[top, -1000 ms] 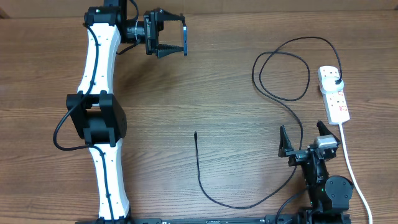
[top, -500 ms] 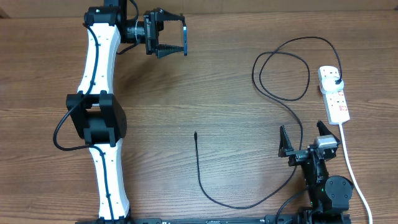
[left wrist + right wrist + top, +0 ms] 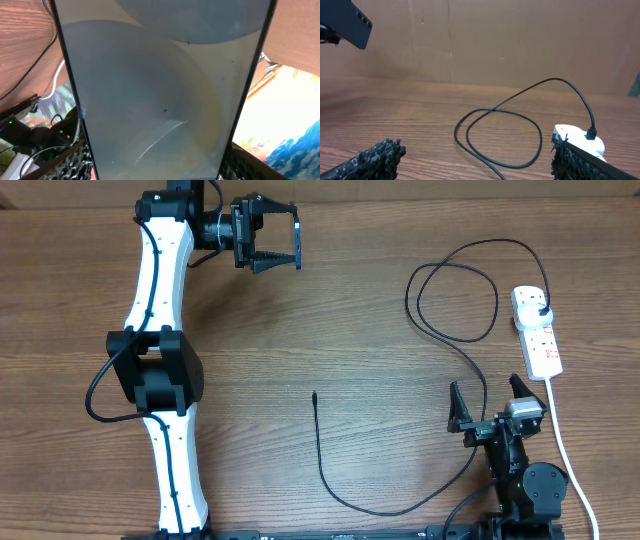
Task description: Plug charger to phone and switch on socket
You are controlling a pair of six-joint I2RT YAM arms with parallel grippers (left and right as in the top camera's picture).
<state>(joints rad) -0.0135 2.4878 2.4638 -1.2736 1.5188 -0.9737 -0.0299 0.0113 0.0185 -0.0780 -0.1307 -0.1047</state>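
Overhead view of a wooden counter with two robot arms. The left claw, at 11 o'clock, grips the phone by its two long edges with its jaws set wide, holding it up off the counter. From above the phone shows only as a thin blue edge. In the left wrist view its pale grey screen fills the middle of the picture. The right claw, at 5 o'clock, stands wide open and holds nothing. The socket lies at 3 o'clock near the counter's edge, with its white cord running down toward 5 o'clock. The white charger, at the socket's far end, has the cable's black plug seated in it. Its cable makes a loop at 2 o'clock, passes beneath the right claw, then curves along the near edge. It ends with the small connector tip lying free near the middle of the counter, well apart from the phone.
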